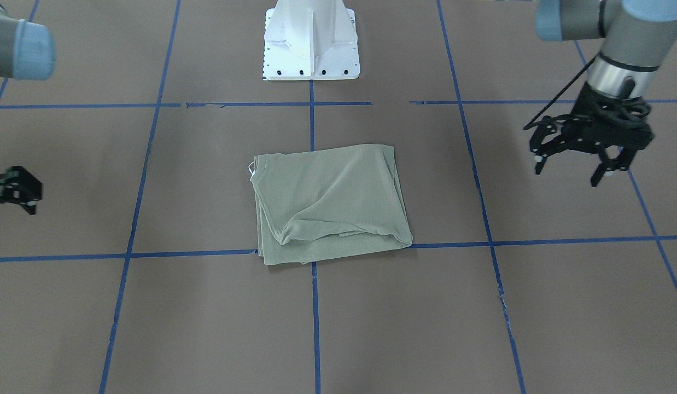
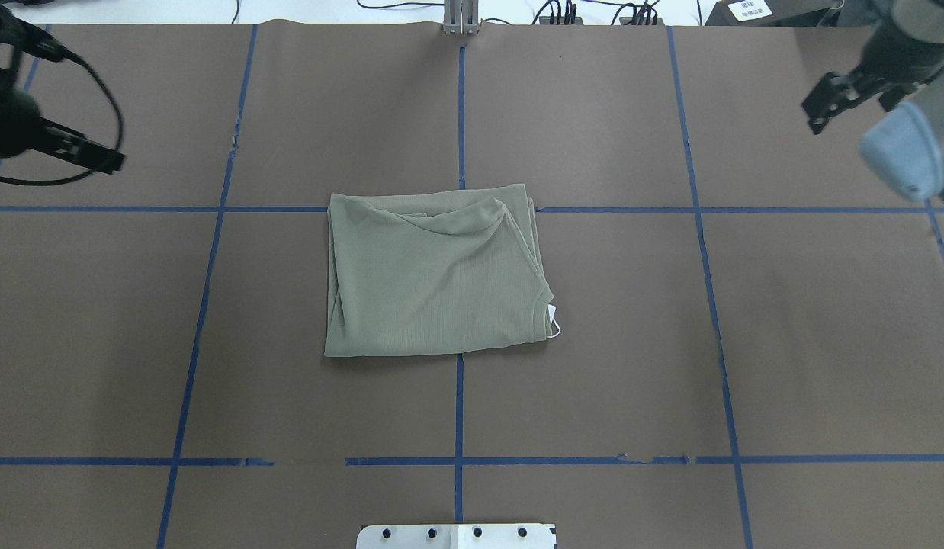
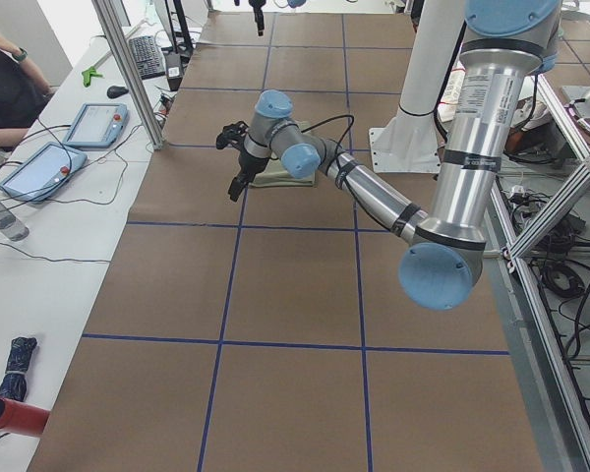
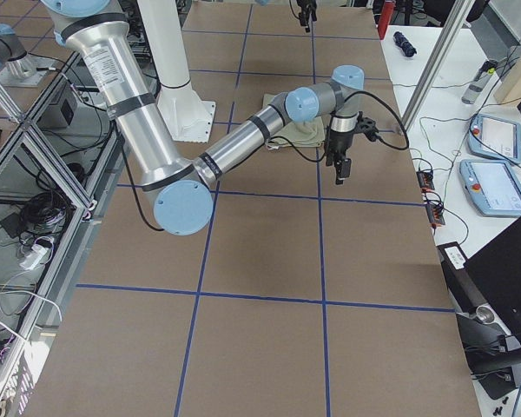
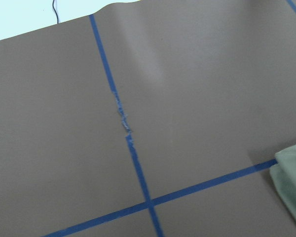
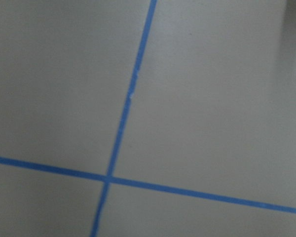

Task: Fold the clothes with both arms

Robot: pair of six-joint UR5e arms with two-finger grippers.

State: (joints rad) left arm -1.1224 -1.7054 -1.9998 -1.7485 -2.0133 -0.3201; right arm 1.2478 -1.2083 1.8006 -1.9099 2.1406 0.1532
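Note:
The sage-green shirt (image 1: pixel 330 202) lies folded into a flat rectangle at the middle of the brown table, also in the overhead view (image 2: pixel 434 278). Its white hang tag (image 2: pixel 554 324) peeks out at the neck corner. My left gripper (image 1: pixel 569 169) hangs open and empty above the table, well off the shirt's side. My right gripper (image 1: pixel 13 189) is partly cut off by the frame's edge; in the overhead view (image 2: pixel 849 99) it looks open and empty, far from the shirt. A corner of the shirt (image 5: pixel 293 182) shows in the left wrist view.
The white pedestal base (image 1: pixel 311 44) stands at the robot's side of the table. Blue tape lines (image 2: pixel 460 114) grid the brown surface. Tablets (image 3: pixel 93 123) and cables lie on the side bench, where a person (image 3: pixel 5 88) sits.

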